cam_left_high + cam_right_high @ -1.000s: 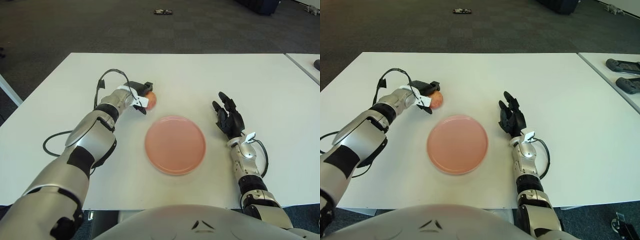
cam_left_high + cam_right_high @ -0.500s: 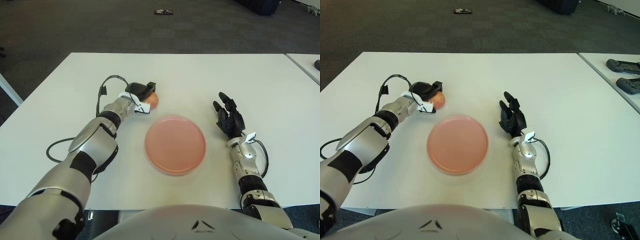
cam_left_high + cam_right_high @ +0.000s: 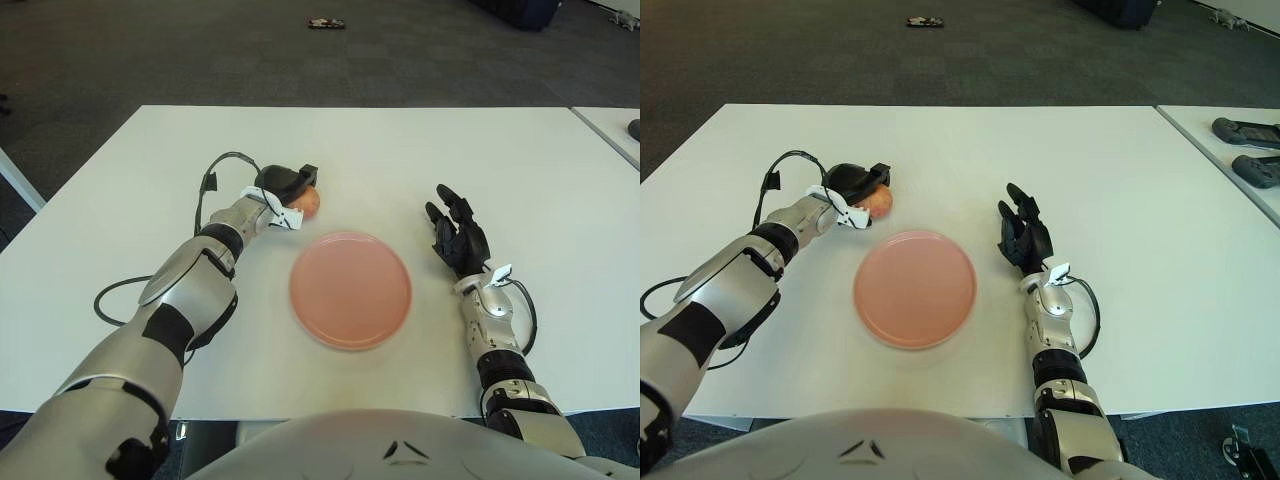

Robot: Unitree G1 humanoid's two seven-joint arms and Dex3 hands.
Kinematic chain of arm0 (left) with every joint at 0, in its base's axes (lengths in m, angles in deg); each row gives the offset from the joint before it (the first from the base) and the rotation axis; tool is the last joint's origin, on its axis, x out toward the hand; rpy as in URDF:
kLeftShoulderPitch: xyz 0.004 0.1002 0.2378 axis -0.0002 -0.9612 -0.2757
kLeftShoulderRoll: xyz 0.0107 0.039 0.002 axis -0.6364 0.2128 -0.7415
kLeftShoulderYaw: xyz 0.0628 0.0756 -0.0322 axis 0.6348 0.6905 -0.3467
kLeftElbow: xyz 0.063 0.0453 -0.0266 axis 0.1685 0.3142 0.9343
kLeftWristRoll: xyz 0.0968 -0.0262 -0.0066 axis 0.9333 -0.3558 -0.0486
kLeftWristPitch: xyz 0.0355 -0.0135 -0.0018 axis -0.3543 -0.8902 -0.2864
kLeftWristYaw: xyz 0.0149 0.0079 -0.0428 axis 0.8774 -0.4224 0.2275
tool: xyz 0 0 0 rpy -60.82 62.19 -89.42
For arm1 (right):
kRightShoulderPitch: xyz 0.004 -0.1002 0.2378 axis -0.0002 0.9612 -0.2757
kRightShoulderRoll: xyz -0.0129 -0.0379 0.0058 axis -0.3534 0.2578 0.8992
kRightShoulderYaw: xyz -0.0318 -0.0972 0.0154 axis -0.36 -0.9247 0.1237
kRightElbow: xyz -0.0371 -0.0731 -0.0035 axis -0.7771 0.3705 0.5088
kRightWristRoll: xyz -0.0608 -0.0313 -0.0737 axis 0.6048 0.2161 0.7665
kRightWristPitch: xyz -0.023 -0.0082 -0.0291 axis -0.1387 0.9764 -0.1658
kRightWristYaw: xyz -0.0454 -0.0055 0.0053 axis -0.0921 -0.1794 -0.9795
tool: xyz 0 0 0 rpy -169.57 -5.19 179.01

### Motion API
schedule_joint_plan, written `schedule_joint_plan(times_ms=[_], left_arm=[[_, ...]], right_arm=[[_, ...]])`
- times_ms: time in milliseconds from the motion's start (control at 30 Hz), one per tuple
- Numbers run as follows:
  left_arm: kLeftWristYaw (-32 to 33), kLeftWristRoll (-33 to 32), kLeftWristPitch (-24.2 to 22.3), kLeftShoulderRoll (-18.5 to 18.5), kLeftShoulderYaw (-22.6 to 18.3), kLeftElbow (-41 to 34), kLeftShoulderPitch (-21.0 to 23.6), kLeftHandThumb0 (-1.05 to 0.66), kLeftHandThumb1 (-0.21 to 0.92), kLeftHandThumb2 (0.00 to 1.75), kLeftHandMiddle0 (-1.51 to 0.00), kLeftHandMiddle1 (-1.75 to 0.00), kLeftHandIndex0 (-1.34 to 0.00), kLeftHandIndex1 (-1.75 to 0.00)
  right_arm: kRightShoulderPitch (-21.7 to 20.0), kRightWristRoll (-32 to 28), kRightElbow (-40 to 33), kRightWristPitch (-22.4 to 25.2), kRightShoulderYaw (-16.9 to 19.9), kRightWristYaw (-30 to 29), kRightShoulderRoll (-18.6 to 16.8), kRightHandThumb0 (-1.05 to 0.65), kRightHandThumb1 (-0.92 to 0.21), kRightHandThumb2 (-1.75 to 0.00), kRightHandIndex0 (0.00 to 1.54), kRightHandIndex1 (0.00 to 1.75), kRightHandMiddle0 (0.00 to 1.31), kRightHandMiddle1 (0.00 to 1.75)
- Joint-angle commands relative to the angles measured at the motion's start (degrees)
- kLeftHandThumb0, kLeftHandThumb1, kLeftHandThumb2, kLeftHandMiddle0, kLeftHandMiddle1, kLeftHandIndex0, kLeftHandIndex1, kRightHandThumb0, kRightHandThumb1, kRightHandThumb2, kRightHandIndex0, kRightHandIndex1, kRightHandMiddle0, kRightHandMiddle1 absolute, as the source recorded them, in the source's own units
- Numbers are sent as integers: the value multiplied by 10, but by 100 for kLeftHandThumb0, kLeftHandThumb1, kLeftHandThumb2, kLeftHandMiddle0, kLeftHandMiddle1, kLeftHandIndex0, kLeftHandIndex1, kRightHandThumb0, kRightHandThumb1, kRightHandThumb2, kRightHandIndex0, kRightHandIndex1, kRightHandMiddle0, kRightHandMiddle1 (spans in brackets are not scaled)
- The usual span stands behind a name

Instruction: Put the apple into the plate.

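The left robot hand (image 3: 285, 184) is covering the upper and far side of the apple (image 3: 306, 203), so only the near, right part of the fruit is showing, and whether the fingers are actually pressing against it cannot be told. Beyond that robot hand, a small dark object (image 3: 326, 23) is lying on the floor, too small to identify. Far to the right of the right robot hand (image 3: 1022, 236), two dark devices (image 3: 1247, 149) are getting cut off by the picture's edge on a neighbouring tabletop (image 3: 1215, 150).
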Motion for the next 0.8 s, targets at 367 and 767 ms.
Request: schedule_joint_plan(times_ms=[367,767], left_arm=[[17,9,-5,0,6,6,-14,-1,19,146,-59,-175,-59,-174],[32,-13,11,-3,-17,4,-12,0,-4,170,-87,-175,-69,-168]], right_arm=[[37,-11,38,7,3,1,-23,-60,-92,-64,22,2,0,45],[36,-17,39,10,7,12,-25,-59,-92,-63,23,2,0,43]])
